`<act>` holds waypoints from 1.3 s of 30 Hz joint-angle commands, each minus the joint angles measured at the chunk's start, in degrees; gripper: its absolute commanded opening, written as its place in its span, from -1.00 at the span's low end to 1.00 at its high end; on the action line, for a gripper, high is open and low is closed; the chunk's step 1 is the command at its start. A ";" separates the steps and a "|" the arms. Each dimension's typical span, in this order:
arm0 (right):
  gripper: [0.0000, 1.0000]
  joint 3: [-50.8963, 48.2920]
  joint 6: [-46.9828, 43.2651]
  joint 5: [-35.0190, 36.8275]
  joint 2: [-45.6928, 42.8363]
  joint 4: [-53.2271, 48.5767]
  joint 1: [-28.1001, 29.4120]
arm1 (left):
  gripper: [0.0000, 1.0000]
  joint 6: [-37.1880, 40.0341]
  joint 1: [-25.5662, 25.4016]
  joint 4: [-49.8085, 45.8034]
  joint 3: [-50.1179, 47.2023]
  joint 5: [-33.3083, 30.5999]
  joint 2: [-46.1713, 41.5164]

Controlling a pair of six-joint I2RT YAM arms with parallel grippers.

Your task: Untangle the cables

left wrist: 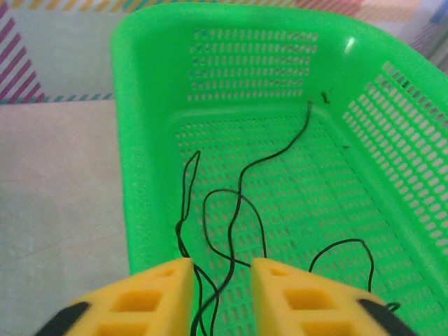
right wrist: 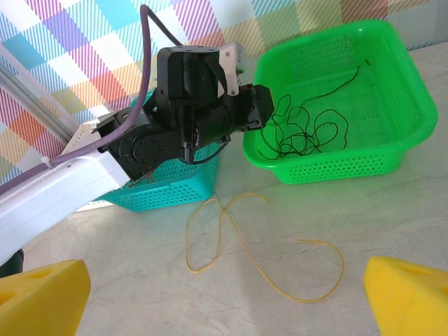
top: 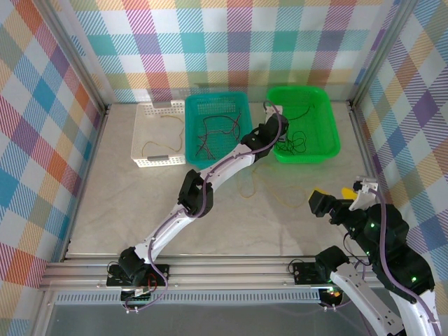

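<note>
Your left gripper [left wrist: 220, 281], jaws partly parted, straddles a loose black cable [left wrist: 241, 189] in the green basket [left wrist: 147, 140]. Your right gripper [right wrist: 227, 287] gapes wide and empty, with the yellow cable [right wrist: 308, 301] at its twelve o'clock.

No text, label, brand, number or sign can be read on any surface here.

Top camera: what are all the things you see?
green basket: 1, green, far right
black cables: tangled bunch, black, inside green basket
teal basket: 1, teal, far middle
dark cables: few, black and reddish, inside teal basket
white basket: 1, white, far left
thin yellow cable: 1, yellow, inside white basket
loose yellow cable: 1, yellow, on table, before baskets
left fingers: 2, yellow, open, over green basket
right fingers: 2, yellow, open, near right
</note>
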 commanded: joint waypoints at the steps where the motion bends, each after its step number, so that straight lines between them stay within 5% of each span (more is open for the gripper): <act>1: 0.99 0.17 0.70 -0.35 0.81 0.43 0.40 | -0.12 1.68 -0.45 -1.09 1.44 3.65 -4.35; 7: 0.99 0.85 1.45 -0.94 4.78 -2.15 0.40 | 0.49 4.12 -0.53 -1.83 1.46 3.81 -11.99; 15: 0.99 -6.47 3.91 -14.77 19.79 1.84 0.40 | 0.77 2.02 0.32 -15.98 -2.83 -0.01 -29.75; 23: 0.99 -12.10 1.53 -13.37 40.63 17.60 0.38 | 0.96 0.74 0.75 -6.66 -47.71 -2.27 -62.98; 33: 0.86 -3.74 -1.32 -9.36 69.36 28.57 0.40 | 1.00 -2.80 0.84 -16.81 -77.49 -6.28 -94.00; 39: 0.60 1.34 -2.66 -8.16 77.18 28.36 0.48 | 1.00 -3.52 0.91 -24.30 -88.27 -11.07 -108.37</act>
